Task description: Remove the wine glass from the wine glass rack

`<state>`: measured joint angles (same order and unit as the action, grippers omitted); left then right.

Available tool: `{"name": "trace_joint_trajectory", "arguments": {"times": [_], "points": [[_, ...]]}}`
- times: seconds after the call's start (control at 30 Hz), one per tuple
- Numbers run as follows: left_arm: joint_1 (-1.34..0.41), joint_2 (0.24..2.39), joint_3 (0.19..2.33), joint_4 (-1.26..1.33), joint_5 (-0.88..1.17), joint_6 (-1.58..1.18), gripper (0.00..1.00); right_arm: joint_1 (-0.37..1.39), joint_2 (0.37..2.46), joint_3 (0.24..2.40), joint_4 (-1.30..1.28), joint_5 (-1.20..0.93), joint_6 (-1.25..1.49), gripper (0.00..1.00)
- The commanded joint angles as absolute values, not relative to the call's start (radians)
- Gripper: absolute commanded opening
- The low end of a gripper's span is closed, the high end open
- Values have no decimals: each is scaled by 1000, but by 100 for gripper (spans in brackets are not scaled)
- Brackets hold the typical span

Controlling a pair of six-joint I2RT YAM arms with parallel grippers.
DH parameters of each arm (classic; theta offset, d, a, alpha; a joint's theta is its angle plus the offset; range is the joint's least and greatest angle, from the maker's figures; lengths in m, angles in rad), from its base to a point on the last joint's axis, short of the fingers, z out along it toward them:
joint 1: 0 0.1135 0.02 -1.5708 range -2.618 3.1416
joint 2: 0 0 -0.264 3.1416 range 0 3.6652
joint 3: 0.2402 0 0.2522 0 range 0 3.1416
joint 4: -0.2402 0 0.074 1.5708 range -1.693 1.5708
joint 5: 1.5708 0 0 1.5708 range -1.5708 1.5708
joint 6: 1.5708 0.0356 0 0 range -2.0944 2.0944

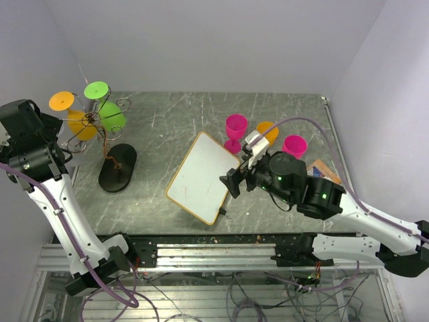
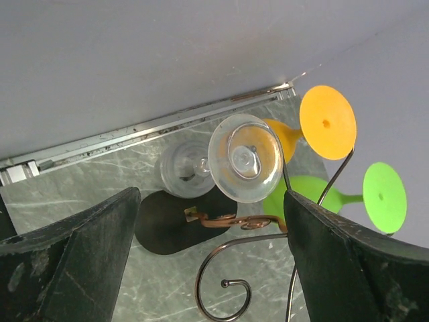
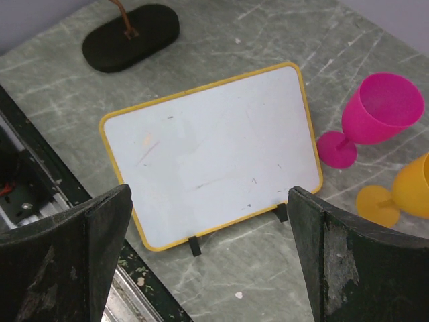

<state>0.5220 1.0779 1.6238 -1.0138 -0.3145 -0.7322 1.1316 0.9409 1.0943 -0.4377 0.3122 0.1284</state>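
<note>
Left wrist, wine glass rack [image 2: 231,220]: copper scrolls, coloured glasses hung alongside.
Clear wine glass [image 2: 244,157]: hung on the rack, foot towards me; likely light, slick and brittle, so I'd pinch the stem gently.
My left gripper [image 2: 211,261]: spread wide, empty, facing the rack.
My right gripper [image 3: 211,255]: spread wide, empty, well away from the rack.

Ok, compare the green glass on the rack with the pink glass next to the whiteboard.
Colour: the green glass is lime, the pink glass magenta. Pose: the green glass hangs with its foot uppermost, the pink glass stands upright on its foot. Support: the green glass is carried by the wire rack, the pink glass rests on the table beside the whiteboard. Both are stemmed glasses of similar shape.
</note>
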Motion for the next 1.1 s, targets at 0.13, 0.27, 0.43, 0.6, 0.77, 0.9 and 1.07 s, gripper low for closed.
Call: {"name": "trace_joint_trajectory", "arguments": {"times": [0.13,0.27,0.43,0.6,0.77,0.9,1.07], "points": [[526,1064,1584,-926,-379,-892,94,1138,1119,1254,-540,402,117,100],[526,1081,1603,-962,-412,-934,86,1137,1147,1238,-517,373,164,100],[526,1101,1586,-968,-399,-956,85,1137,1181,1273,-493,392,145,100],[526,1175,1635,-1032,-354,-978,81,1137,1197,1313,-489,400,113,100],[527,1175,1618,-1030,-354,-1006,80,1138,1192,1326,-498,396,98,100],[526,1175,1584,-983,-328,-985,73,1137,1186,1326,-508,403,103,100],[527,1214,1609,-1029,-331,-983,68,1138,1181,1334,-518,397,113,100]]}}
